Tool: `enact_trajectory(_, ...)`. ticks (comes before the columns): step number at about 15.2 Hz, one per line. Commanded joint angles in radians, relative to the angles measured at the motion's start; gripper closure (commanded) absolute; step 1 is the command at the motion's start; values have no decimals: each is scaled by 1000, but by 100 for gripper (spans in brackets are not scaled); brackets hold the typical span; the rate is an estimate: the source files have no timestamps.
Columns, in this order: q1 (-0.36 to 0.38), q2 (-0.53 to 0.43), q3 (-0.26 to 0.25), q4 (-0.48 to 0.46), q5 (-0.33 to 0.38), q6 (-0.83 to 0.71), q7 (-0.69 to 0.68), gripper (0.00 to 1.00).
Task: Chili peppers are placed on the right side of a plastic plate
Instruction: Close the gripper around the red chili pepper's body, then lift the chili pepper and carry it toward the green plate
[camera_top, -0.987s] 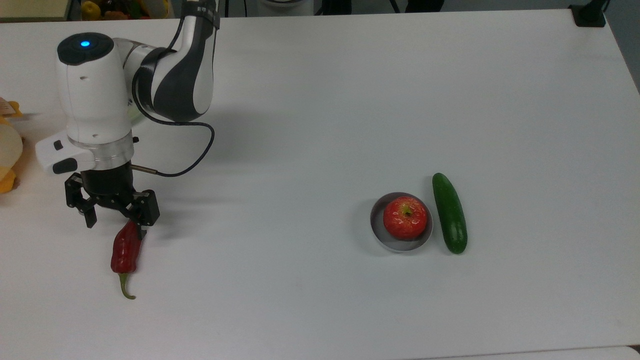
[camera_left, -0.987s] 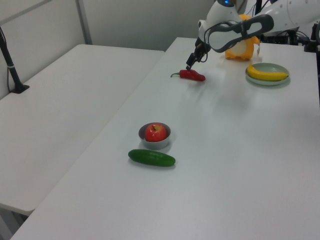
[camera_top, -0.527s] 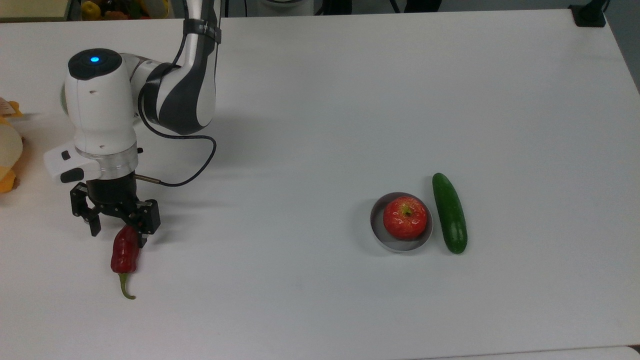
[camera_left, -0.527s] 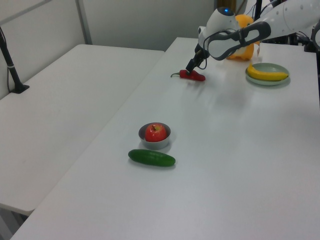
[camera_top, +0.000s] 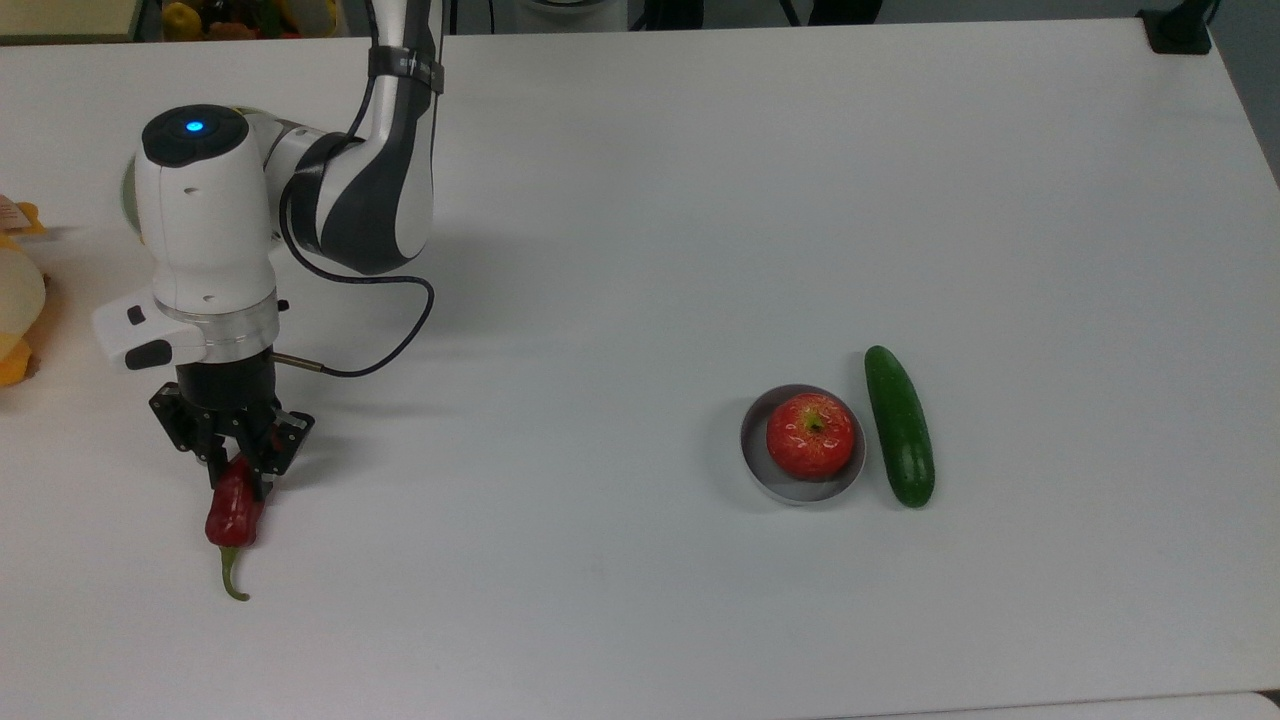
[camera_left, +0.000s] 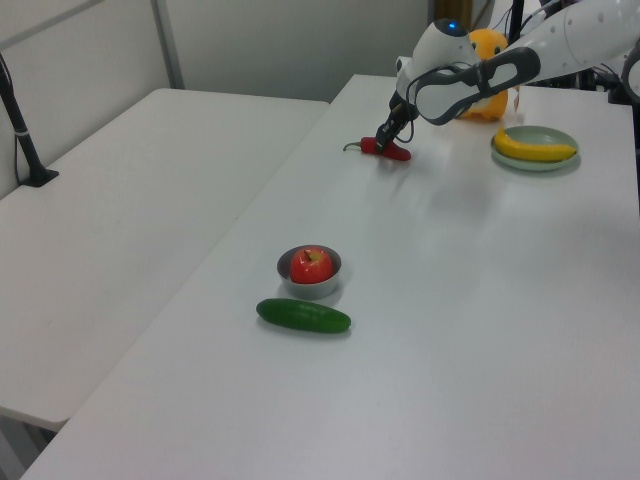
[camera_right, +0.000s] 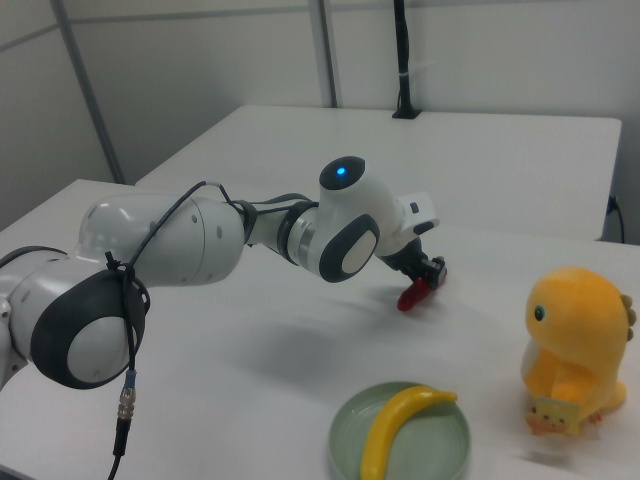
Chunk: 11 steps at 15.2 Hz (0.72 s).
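Top view: hand (camera_top: 236, 462) closed on middle of chili pepper (camera_top: 232, 512), pepper low over tabletop (camera_top: 640, 250). We lift straight, keep grip firm, carry beside plastic plate (camera_right: 445, 445).

The hand (camera_top: 236, 462) has closed on the chili pepper (camera_top: 232, 510), which shifted toward the top view's left.
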Motion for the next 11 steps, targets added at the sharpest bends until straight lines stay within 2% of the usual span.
enact_trajectory(1,-6,-70,10,-62,-5,17,-9,87)
enact_trajectory(6,0,-274,19,-220,-1,-44,-14,90)
enact_trajectory(11,-1,-395,19,-241,-1,-225,-37,89)
